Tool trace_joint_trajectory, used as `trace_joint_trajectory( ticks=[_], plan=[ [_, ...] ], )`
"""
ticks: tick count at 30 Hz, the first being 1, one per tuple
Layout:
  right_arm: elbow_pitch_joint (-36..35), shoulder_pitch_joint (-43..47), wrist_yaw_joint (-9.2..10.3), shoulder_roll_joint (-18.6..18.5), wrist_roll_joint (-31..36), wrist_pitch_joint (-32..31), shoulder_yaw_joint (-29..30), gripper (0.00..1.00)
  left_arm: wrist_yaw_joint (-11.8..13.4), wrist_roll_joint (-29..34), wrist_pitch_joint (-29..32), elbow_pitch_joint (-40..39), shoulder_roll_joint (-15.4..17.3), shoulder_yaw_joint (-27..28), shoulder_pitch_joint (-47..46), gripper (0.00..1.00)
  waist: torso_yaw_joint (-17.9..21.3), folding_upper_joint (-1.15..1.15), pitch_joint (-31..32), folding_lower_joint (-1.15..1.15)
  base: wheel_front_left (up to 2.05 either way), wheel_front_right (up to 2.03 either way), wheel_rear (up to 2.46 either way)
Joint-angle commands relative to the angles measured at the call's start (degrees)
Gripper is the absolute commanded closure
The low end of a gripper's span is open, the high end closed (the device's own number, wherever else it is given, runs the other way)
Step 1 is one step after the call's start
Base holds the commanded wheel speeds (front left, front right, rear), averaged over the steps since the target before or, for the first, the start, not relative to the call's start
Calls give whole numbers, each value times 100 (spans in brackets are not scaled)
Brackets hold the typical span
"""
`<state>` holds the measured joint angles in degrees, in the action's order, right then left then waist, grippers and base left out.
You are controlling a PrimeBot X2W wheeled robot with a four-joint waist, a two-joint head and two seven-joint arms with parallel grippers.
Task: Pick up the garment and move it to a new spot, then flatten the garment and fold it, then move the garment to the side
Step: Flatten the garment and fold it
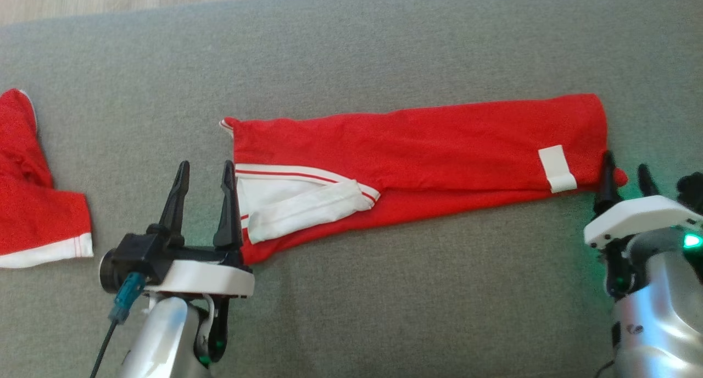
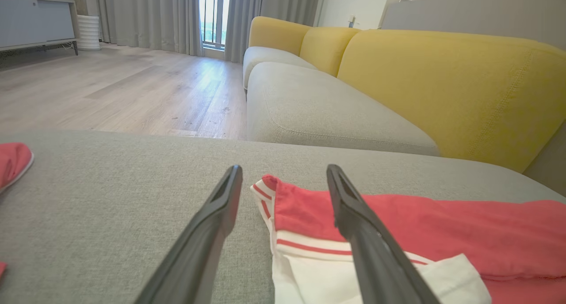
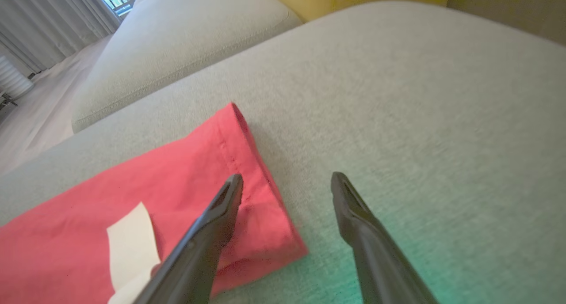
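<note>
One red garment [image 1: 417, 147], white-trimmed, lies folded lengthwise, seemingly flat.

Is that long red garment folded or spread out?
Folded lengthwise: the garment lies as one narrow strip, a second red layer showing along its near edge.

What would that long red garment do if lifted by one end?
Probably floppy: the long red fabric garment lies flat and folded over itself, so it would likely sag and unfold. Looks thin, so probably light. Pushed, it may bunch on the grey woven cushion.
</note>
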<state>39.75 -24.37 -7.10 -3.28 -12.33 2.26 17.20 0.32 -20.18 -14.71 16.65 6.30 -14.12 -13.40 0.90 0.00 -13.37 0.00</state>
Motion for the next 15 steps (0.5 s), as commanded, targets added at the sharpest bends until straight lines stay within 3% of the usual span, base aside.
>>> trace_joint_trajectory(
  ticks=[1,11,12,13,15],
  plan=[
    [-11,-206,-39,37,-47,2,-152,0,-48,65,-29,-122,21,244,-196,0,-34,0,-50,0,0,0,0],
    [1183,-594,-39,39,-274,187,-423,0,-207,251,-29,-7,-107,422,-288,0,-22,0,-167,0,0,0,0],
    [1254,-624,-39,39,-297,216,-470,53,-219,265,-29,4,-112,443,-293,0,-13,0,-166,0,0,0,0],
    [1313,-651,-39,39,-311,251,-521,100,-230,280,-29,13,-118,464,-296,0,-3,0,-163,0,0,0,0],
    [1366,-694,-39,39,-288,366,-607,100,-249,317,-29,24,-128,501,-297,0,20,0,-146,0,0,0,0]
  ],
)
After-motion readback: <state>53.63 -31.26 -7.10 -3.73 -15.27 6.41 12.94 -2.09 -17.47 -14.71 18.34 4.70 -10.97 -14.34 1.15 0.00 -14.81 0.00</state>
